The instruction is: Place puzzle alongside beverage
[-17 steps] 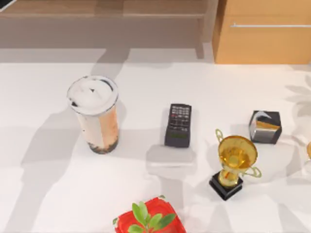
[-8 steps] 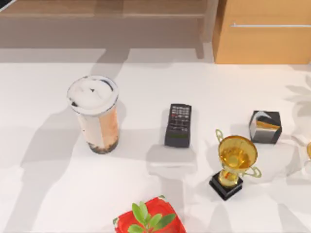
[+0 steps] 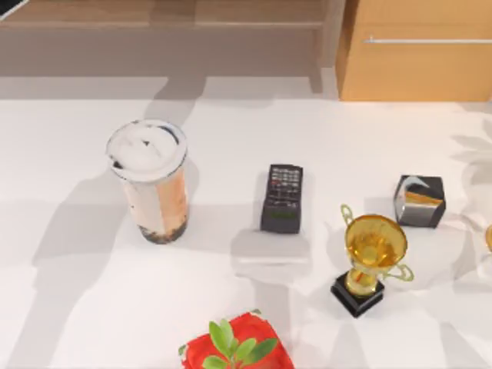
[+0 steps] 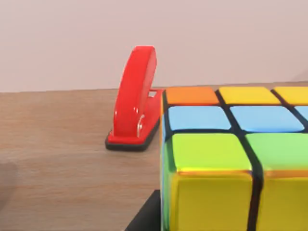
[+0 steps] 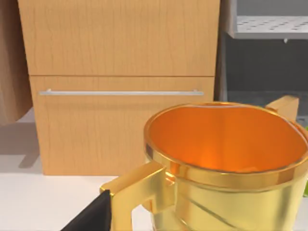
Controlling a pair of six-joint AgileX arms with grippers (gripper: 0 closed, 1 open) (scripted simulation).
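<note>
Close before the left wrist camera sits the puzzle [image 4: 231,159] on a wooden surface, one red hole punch [image 4: 134,98] beyond it; I cannot tell either gripper's jaw state. On the white table [image 3: 77,307], one beverage [image 3: 151,181] stands left with open room beside it, plus one remote [image 3: 282,197], one trophy [image 3: 369,261], one dark cube [image 3: 420,201].

Top view overlooks table [image 3: 84,307]; wrist views sit close, level.
</note>
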